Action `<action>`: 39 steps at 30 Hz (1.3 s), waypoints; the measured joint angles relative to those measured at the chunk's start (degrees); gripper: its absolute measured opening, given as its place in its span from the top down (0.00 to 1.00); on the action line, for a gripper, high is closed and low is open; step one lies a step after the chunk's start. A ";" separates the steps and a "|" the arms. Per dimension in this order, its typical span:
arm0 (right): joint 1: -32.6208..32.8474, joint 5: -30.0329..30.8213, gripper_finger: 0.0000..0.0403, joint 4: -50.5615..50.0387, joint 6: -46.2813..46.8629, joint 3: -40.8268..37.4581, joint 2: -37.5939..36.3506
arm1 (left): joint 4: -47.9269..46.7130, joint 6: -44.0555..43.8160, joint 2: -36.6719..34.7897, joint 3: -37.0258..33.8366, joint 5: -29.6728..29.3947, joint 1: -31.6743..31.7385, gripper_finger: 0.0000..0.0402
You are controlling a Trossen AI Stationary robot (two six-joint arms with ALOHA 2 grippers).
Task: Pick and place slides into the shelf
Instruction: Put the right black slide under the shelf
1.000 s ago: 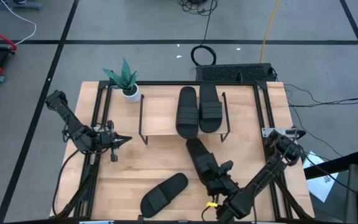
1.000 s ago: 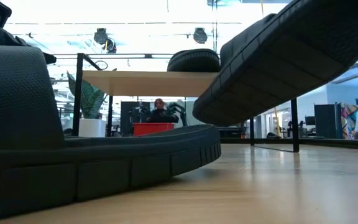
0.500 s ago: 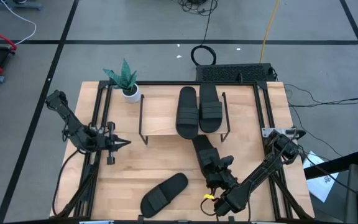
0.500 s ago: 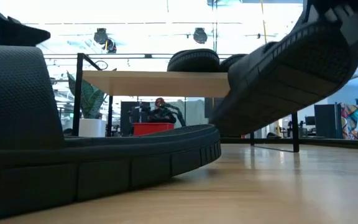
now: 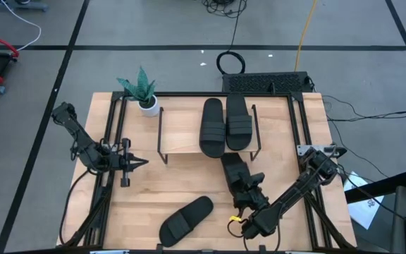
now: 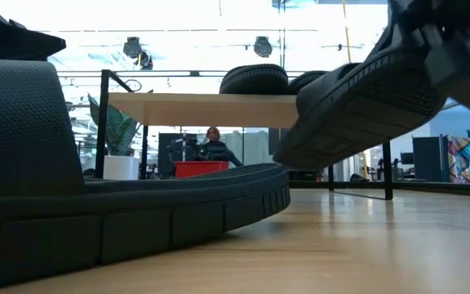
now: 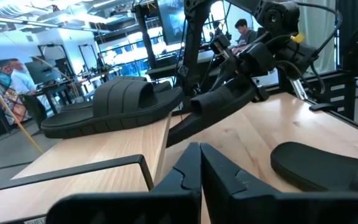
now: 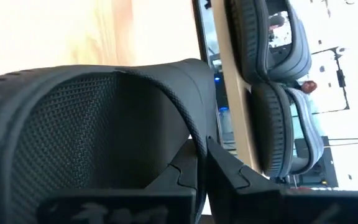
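The shelf (image 5: 182,130) stands at the table's far middle, and two black slides (image 5: 224,124) lie side by side on its wooden top board. My right gripper (image 5: 249,194) is shut on a third slide (image 5: 232,171) just in front of the shelf. In the low view this slide (image 6: 365,98) hangs tilted, its far end lower and pointing under the top board. The fourth slide (image 5: 185,219) lies sole-down on the table near the front edge. My left gripper (image 5: 138,163) is shut and touches nothing, hovering left of the shelf. My right gripper pinches the held slide by the edge of its wide strap (image 8: 188,134) between its two fingers, coming from the table's near side and slanting down. The slide is lifted clear of the table and tilted, with its far end lower, toward the shelf.
A small potted plant (image 5: 143,92) stands at the shelf's far left corner. A black box (image 5: 266,82) sits behind the shelf. Bare tabletop (image 5: 154,187) lies between the shelf and the fourth slide. People show in the room beyond the table.
My right gripper has moved toward the table's far edge, carrying the third slide closer to the shelf. The slide's far end now points under the top board, while the slide stays lifted and tilted.
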 joint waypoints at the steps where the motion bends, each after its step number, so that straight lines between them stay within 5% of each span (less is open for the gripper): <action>1: -0.20 0.15 1.00 0.00 0.23 -0.42 0.00 | -0.02 -0.08 0.00 0.00 0.00 -0.02 0.99; 24: -8.96 0.24 0.99 3.15 -1.70 -6.97 0.00 | -0.11 -0.44 -0.01 0.01 0.13 0.00 0.99; 39: -14.48 1.54 0.99 16.90 -12.80 -11.84 -0.01 | -0.11 -0.41 0.00 0.07 0.13 -0.01 0.99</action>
